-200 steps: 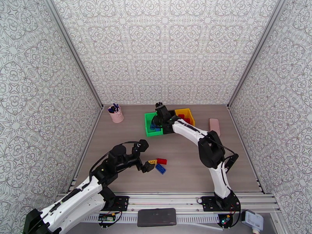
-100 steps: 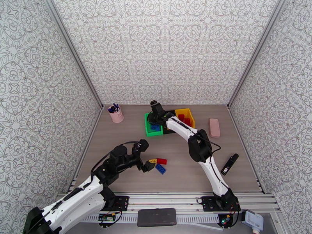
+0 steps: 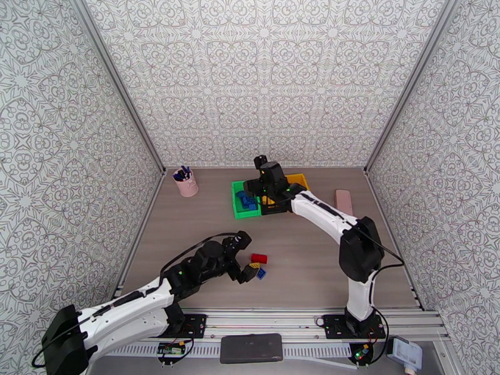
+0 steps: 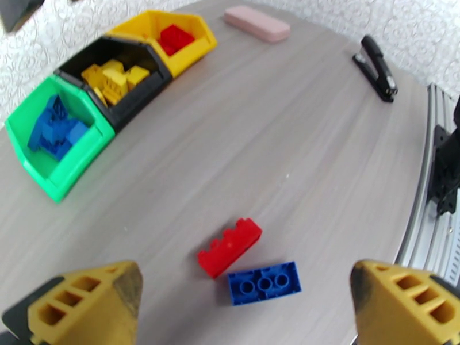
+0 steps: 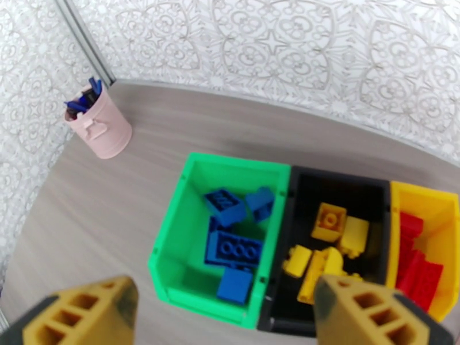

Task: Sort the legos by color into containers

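Since a second ago, the right arm [image 3: 325, 214] has swung from over the green bin [image 5: 172, 225] toward the black bin [image 5: 339, 182], and the right gripper [image 5: 224, 303] has spread its fingers. They now stand wide apart with nothing between them. The left arm [image 3: 187, 276] has reached farther out over the table [image 4: 259, 139].

Three bins stand touching in a row near the middle of the table's far edge: green on the left, black in the middle, the yellow bin [image 5: 428, 196] on the right. Blue bricks [image 5: 234, 248] lie in the green bin, yellow bricks [image 5: 330, 222] in the black one, red bricks [image 5: 417, 265] in the yellow one. The right gripper hangs above the green and black bins, touching neither.

Toward the near edge, left of middle, a red brick [image 4: 230, 247] lies just beside a blue brick [image 4: 264, 283], the blue one nearer the edge. The left gripper [image 4: 244, 310] is wide open and empty. Both bricks lie on the table within the span of its fingers, untouched.
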